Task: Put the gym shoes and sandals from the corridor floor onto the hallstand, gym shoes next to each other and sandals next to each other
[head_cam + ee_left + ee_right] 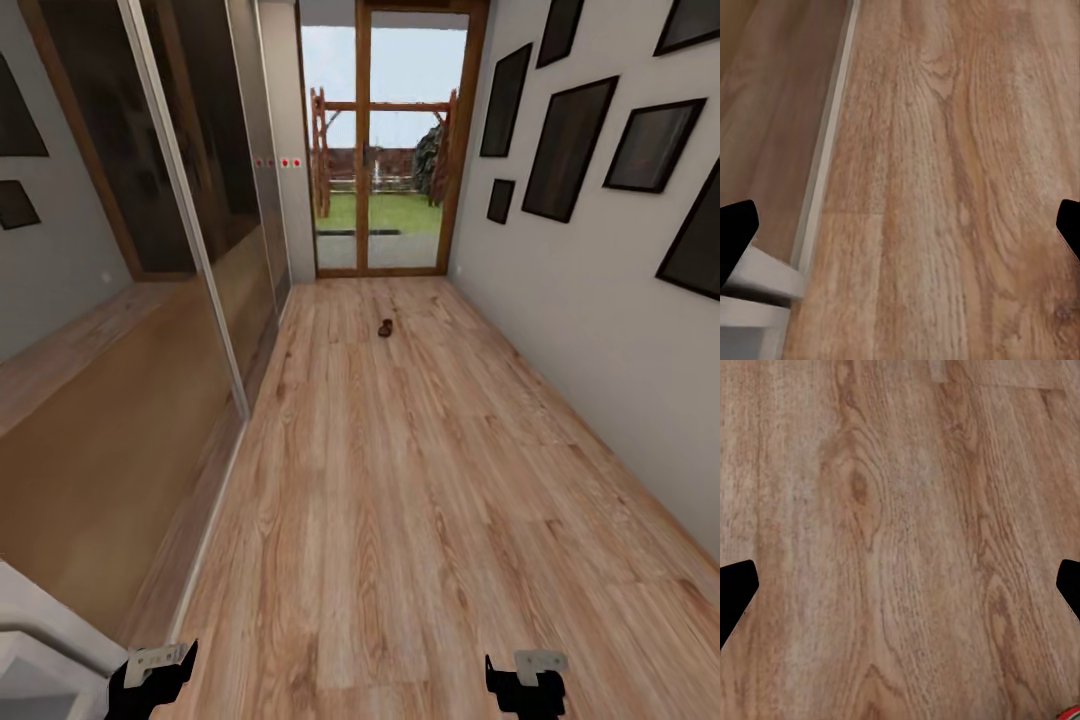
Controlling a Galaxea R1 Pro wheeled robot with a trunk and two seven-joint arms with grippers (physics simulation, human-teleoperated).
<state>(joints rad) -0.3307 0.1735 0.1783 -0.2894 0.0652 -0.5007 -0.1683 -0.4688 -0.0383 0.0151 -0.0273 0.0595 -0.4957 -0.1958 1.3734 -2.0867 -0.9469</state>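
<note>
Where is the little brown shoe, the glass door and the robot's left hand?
sandal [384,327], head view, its middle, far down the floor.
glass door [392,140], head view, its wooden middle post.
left gripper [160,672], head view, between its fingertips.

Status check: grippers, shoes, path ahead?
Left gripper and right gripper low, jaws open, empty. One dark brown sandal far down the corridor floor, near the glass door. Nothing between.
</note>
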